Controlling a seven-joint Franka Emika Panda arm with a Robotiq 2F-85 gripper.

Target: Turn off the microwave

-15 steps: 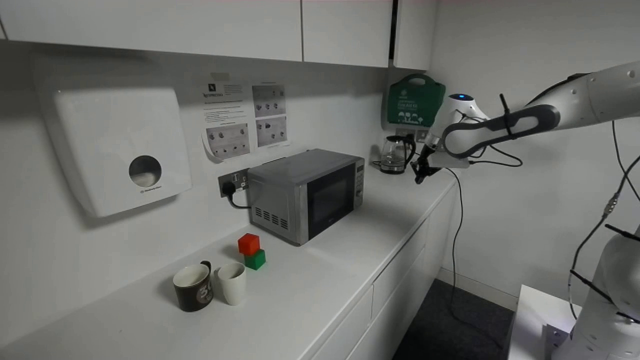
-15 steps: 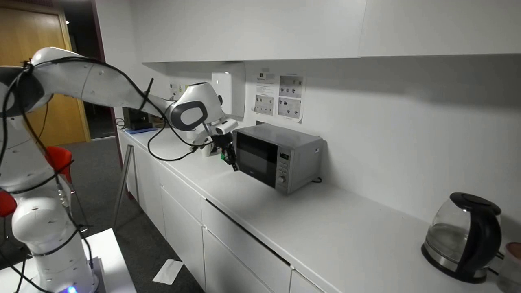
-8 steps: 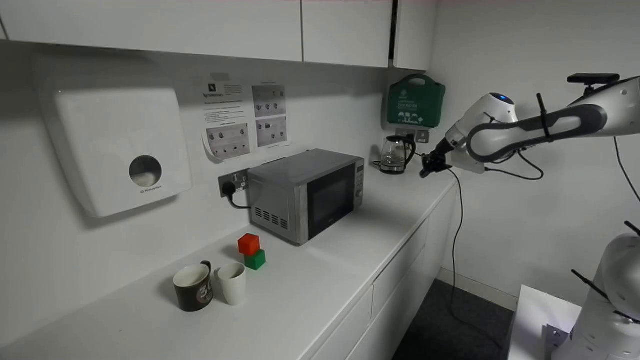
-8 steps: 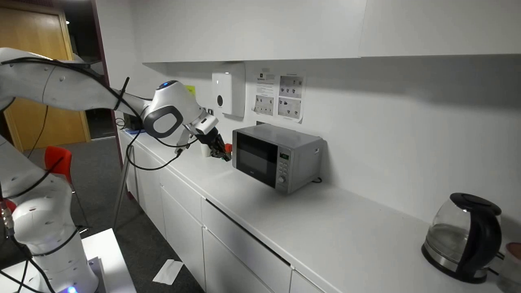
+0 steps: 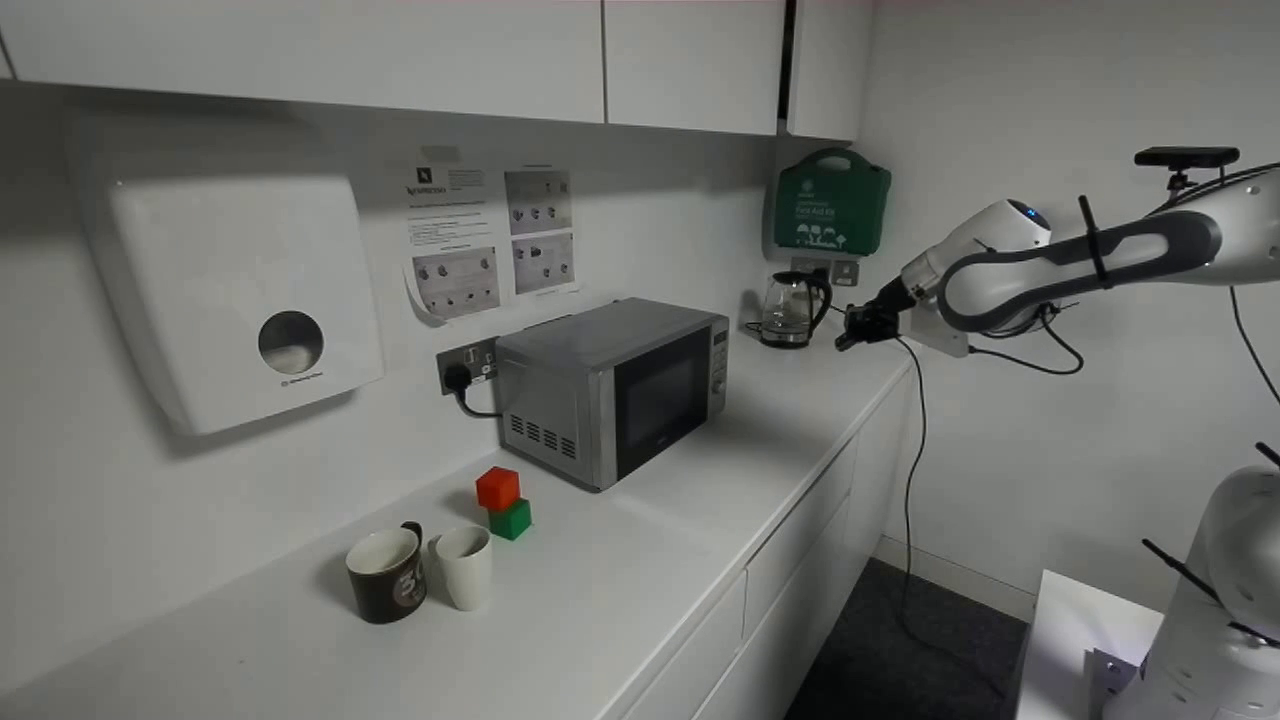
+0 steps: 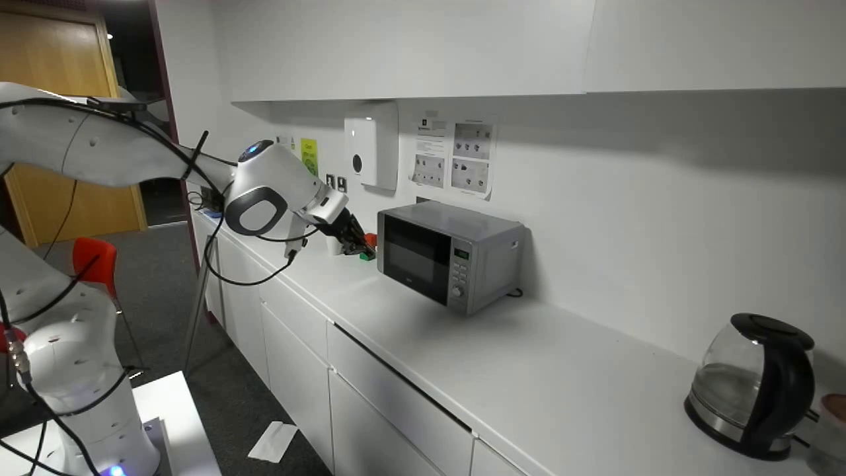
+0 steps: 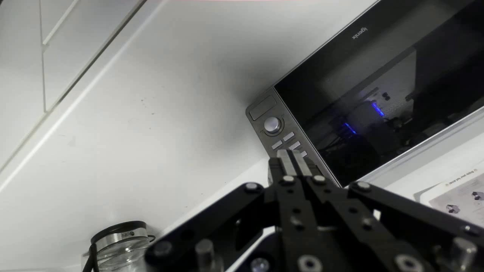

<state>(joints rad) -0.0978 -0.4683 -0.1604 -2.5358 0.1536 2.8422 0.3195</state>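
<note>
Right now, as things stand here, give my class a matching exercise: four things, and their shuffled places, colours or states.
1. red cube
2. microwave
3. end effector
4. first aid kit

A. green, higher than the glass kettle
B. jaws closed, gripping nothing
C. on a green cube
D. grey, door closed

Pairs: 1-C; 2-D; 3-B; 4-A

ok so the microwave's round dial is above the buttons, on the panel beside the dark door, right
On the microwave, the dial is below the buttons, not above, as an exterior view shows; it is on the panel beside the dark door.
</note>
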